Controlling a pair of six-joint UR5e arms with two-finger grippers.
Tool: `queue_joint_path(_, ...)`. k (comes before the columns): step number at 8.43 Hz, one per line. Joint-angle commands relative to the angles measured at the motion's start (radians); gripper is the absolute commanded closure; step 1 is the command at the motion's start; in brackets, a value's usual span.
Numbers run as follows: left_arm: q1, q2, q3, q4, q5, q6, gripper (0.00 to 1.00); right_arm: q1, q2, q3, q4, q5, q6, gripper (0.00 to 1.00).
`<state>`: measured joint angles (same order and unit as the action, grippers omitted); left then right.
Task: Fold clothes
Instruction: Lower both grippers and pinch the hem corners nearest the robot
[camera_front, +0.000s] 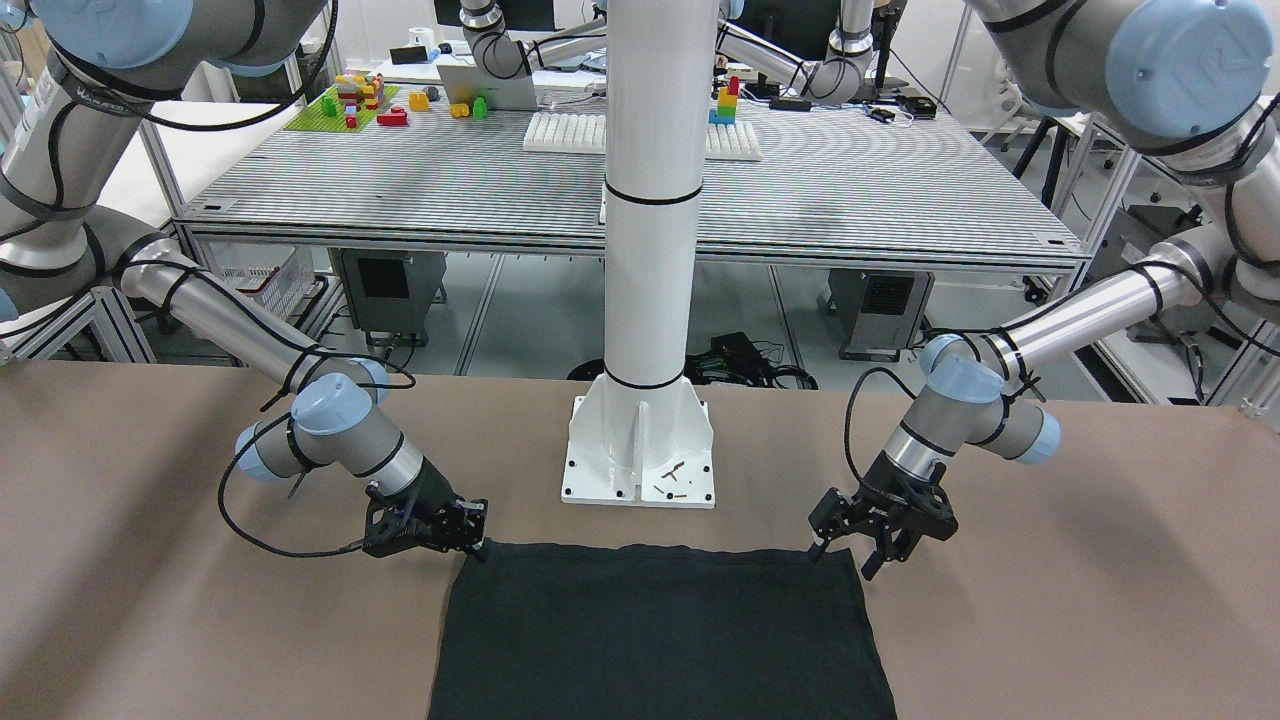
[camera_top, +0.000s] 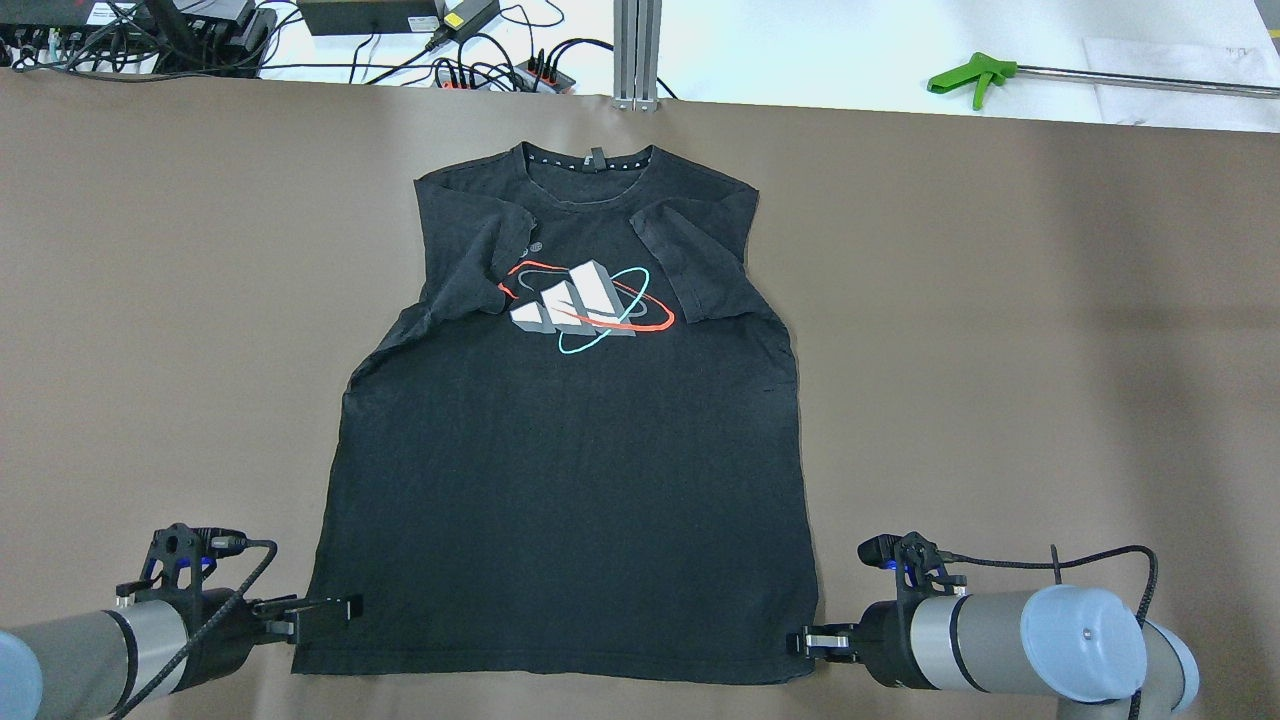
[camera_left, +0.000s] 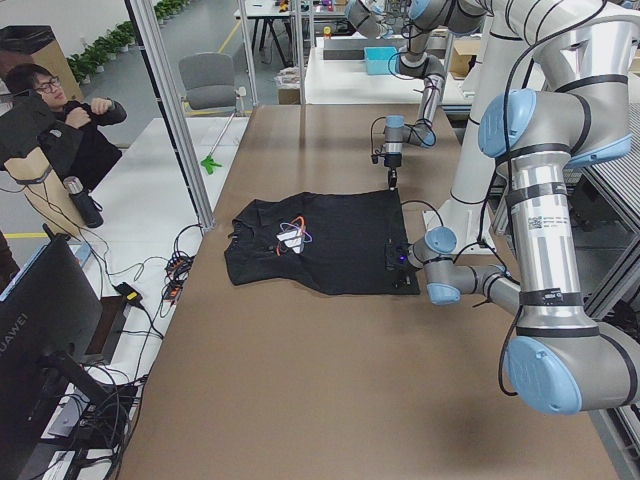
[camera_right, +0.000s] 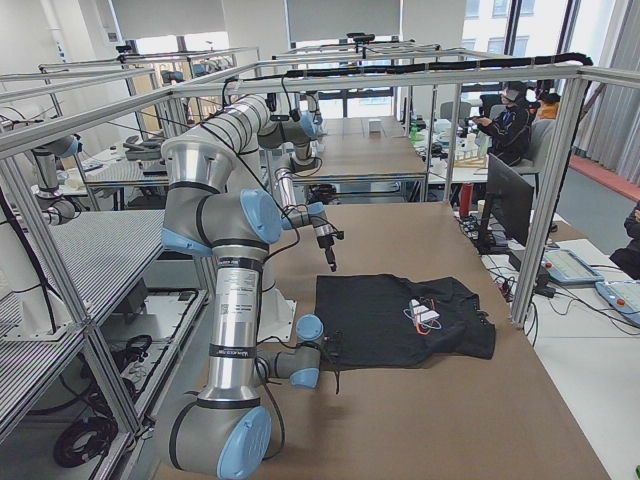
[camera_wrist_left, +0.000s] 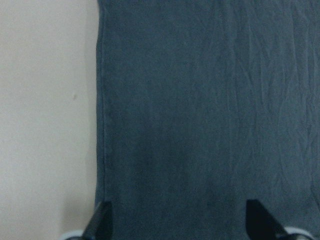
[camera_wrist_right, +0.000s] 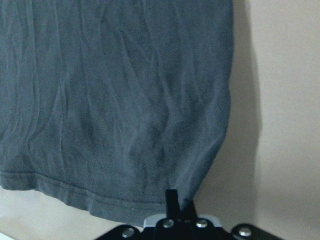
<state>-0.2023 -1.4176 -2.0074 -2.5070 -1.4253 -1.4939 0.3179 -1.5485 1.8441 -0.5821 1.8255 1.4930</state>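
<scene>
A black T-shirt (camera_top: 570, 480) lies flat on the brown table (camera_top: 1000, 350), printed side up. Both sleeves are tucked in over the chest, on either side of a red, teal and grey logo (camera_top: 585, 308). The collar is at the end farthest from both grippers, and the hem is the edge nearest them.

The left gripper (camera_front: 846, 560) hovers above its own corner of the hem with its jaws spread wide. In its wrist view the two fingertips (camera_wrist_left: 102, 222) stand well apart. Dark cloth fills the space between and ahead of them, and the shirt's side edge runs forward from just inside one tip. Nothing is clamped there.

The right gripper (camera_top: 806, 640) is at the opposite hem corner. Its narrow fingers are drawn together on the cloth, right where the hem meets the side seam. Wrinkles in the fabric run in toward that pinch, and the corner looks slightly gathered.

The rest of the hem stretches straight between the two tools, resting on the table.
</scene>
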Motion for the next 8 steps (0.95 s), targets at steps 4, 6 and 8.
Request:
queue_joint_path(4,0.083,0.028,0.041,-0.001,0.085,-0.023,0.09,0.001,0.002,0.004,0.001,0.000,0.000,1.00)
queue_joint_path(6,0.108,0.032,0.038,0.000,0.144,-0.022,0.45,0.001,0.004,0.001,0.001,-0.002,0.000,1.00)
queue_joint_path(8,0.130,0.035,0.038,0.002,0.164,-0.008,0.84,0.001,0.007,0.001,-0.001,0.001,0.000,1.00)
